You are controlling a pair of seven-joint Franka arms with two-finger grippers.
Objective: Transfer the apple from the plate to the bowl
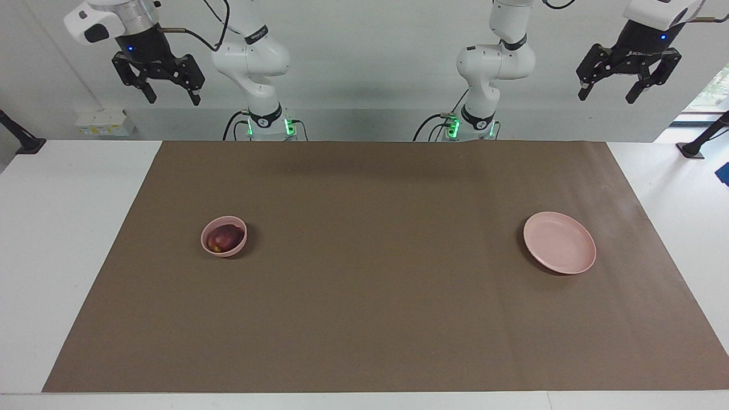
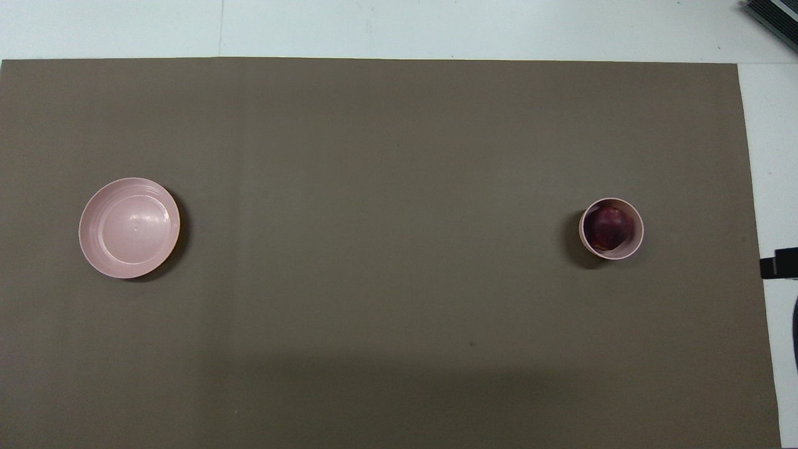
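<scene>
You see the apple (image 1: 223, 237) lying in the bowl (image 1: 224, 248), toward the right arm's end of the bench (image 1: 57, 228). The plate (image 1: 560, 242) sits bare on the brown mat (image 1: 376, 267), well apart, toward the left arm's end. Your right end effector (image 1: 166, 94) hangs high with its fingers spread, holding nothing. Your left end effector (image 1: 607, 90) waits raised too, fingers spread and holding nothing.
</scene>
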